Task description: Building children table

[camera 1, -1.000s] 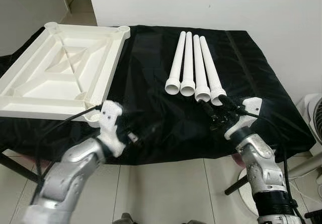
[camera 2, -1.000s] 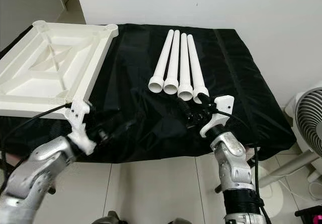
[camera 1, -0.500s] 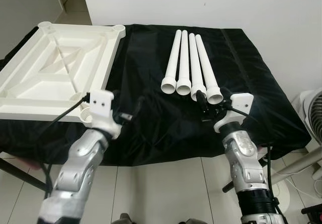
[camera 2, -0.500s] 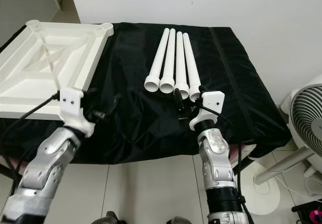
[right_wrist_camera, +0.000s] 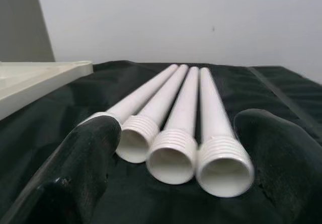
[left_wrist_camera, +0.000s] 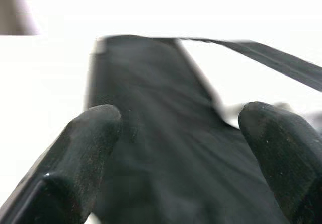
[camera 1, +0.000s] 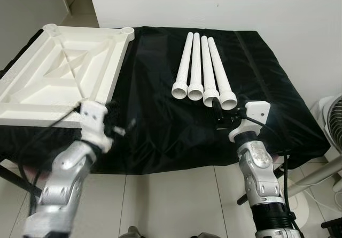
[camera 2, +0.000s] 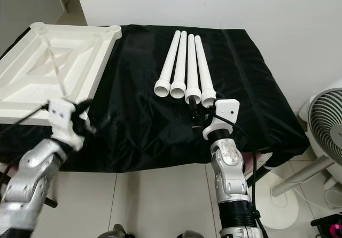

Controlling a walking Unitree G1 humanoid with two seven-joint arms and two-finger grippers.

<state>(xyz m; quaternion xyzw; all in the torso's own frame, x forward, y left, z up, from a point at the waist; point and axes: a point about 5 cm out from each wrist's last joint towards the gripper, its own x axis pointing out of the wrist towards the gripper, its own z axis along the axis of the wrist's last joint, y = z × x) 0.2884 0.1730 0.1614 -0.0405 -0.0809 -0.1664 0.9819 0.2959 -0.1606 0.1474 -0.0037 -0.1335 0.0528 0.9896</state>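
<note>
A white plastic tabletop (camera 1: 64, 72) lies upside down on the left of the black cloth, its ribs and corner sockets facing up. Several white legs (camera 1: 203, 61) lie side by side at the middle, threaded ends (right_wrist_camera: 173, 158) toward me. My right gripper (camera 1: 218, 113) is open just in front of the rightmost leg ends, with its fingers (right_wrist_camera: 90, 153) spread on either side of them. My left gripper (camera 1: 120, 127) is open above the cloth beside the tabletop's near right corner, blurred, and nothing sits between its fingers (left_wrist_camera: 85, 148).
The black cloth (camera 1: 160, 109) covers a table that ends just before my arms. A white wall stands behind it. A white fan (camera 2: 326, 125) stands on the tiled floor at the right.
My left gripper has swung left, toward the tabletop's near corner. My right gripper came up to the leg ends a second ago and has hardly moved since.
</note>
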